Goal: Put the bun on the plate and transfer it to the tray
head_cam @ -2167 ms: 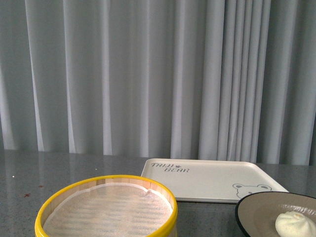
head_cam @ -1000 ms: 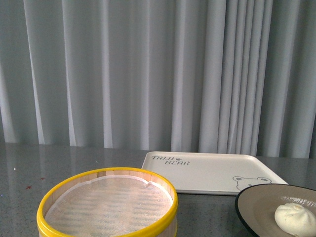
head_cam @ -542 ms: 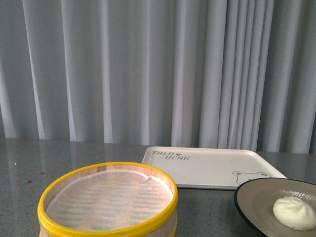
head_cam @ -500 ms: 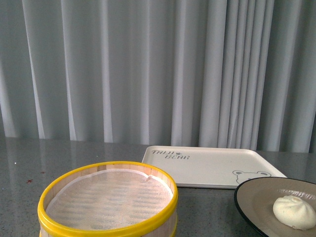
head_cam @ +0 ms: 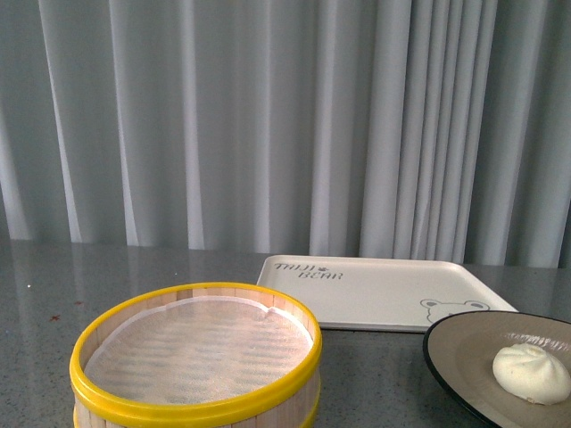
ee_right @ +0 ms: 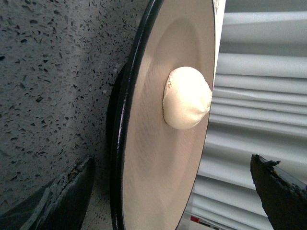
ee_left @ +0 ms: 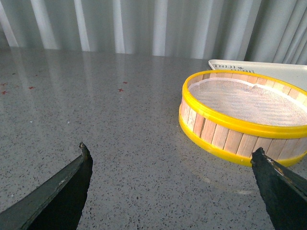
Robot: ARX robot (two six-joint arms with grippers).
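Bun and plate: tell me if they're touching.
Touching. In the right wrist view the bun sits flat against the beige inside of the plate, with no gap.

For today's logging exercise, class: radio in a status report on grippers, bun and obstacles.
Left gripper open, empty. Right gripper open, facing plate. Bun on plate; plate on table, not yet on tray. Steamer basket stands aside, not blocking tray.

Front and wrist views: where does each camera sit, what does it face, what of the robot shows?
Front: on the body, facing steamer basket, tray, plate, bun and curtain; no arm shows.
Left wrist: low over the table, facing the steamer basket; left gripper open, fingertips showing.
Right wrist: close on the plate, rolled sideways; right gripper open.
Front and right wrist share the bun on the plate.
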